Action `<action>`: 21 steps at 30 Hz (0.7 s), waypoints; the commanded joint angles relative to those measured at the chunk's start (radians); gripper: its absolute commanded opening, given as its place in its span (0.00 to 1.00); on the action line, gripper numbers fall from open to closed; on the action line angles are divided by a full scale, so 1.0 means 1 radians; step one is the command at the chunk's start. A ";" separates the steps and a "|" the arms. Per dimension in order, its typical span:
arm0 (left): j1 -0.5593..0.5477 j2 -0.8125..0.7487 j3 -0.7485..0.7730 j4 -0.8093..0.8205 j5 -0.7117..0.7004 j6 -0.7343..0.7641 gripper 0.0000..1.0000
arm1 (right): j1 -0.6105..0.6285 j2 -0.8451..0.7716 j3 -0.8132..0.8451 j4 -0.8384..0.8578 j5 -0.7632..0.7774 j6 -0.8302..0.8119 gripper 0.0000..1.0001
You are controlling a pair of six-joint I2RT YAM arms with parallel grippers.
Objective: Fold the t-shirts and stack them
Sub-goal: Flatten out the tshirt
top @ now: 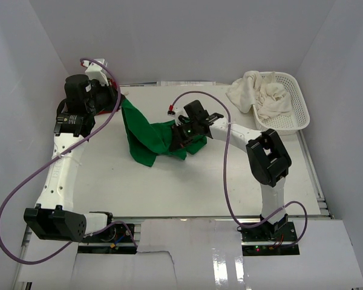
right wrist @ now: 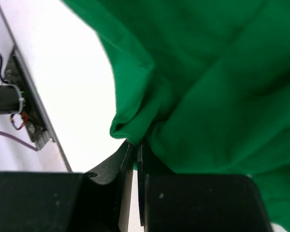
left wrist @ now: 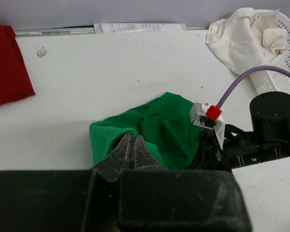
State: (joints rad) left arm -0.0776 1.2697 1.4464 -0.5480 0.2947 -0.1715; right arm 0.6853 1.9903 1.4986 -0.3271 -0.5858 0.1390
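Observation:
The bright green t-shirt [top: 146, 138] hangs crumpled between my two grippers above the middle of the table. My left gripper [top: 120, 101] is shut on its upper left edge; the left wrist view shows the jaws [left wrist: 132, 141] closed on a fold of the green cloth [left wrist: 164, 125]. My right gripper [top: 181, 136] is shut on the shirt's right side; the right wrist view shows the jaws [right wrist: 135, 147] pinching a rolled hem of the green cloth [right wrist: 222, 72]. A red t-shirt [left wrist: 7, 63] lies flat at the far left. Cream-white t-shirts [top: 260, 93] are heaped in the basket.
The white plastic mesh basket [top: 302, 106] stands at the back right corner, cream cloth spilling over its left rim [left wrist: 241, 38]. The right arm's black wrist and purple cable [left wrist: 266, 130] are close beside the green shirt. White walls enclose the table.

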 commanded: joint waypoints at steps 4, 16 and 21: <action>-0.001 -0.027 -0.009 -0.009 -0.068 0.029 0.00 | 0.072 -0.059 -0.044 0.163 -0.167 0.117 0.12; 0.001 -0.020 -0.046 -0.001 -0.084 0.027 0.00 | 0.109 -0.114 -0.078 0.234 -0.185 0.126 0.56; 0.013 -0.023 -0.046 -0.001 -0.104 0.049 0.00 | 0.057 -0.200 -0.075 0.156 -0.039 0.045 0.60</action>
State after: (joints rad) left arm -0.0738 1.2705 1.3949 -0.5591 0.2150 -0.1432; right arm 0.7799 1.8816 1.4097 -0.1448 -0.7128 0.2470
